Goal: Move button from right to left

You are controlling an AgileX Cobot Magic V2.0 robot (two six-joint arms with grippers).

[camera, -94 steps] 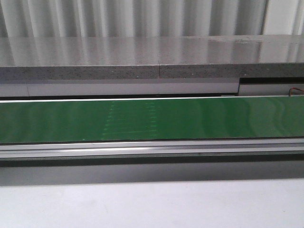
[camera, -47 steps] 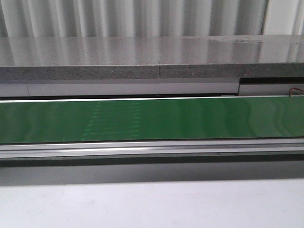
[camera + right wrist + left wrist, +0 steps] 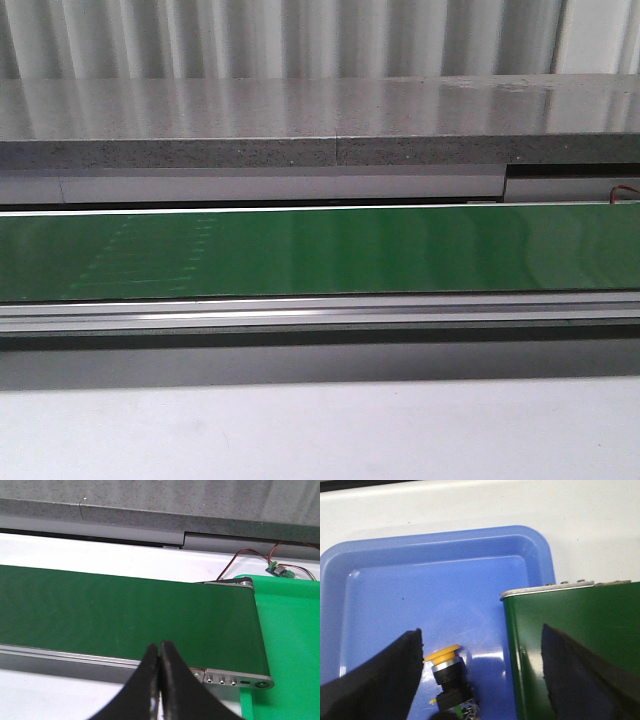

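Note:
A button with a yellow cap and black body (image 3: 447, 672) lies on its side in a blue tray (image 3: 445, 555), seen in the left wrist view. My left gripper (image 3: 481, 642) is open above it; the button lies close to one finger (image 3: 385, 675), and the other finger (image 3: 585, 675) is over the green conveyor belt's end (image 3: 570, 630). My right gripper (image 3: 160, 650) is shut and empty over the near rail of the belt (image 3: 125, 615). Neither gripper shows in the front view, where the belt (image 3: 320, 250) carries nothing.
A green tray (image 3: 285, 645) sits past the belt's right end, with a small circuit board and red-black wires (image 3: 277, 569) behind it. A grey ledge (image 3: 320, 125) runs behind the belt. White table (image 3: 320, 430) lies in front.
A faint pale mark on the belt has shifted left across the front view. Nothing else has moved there.

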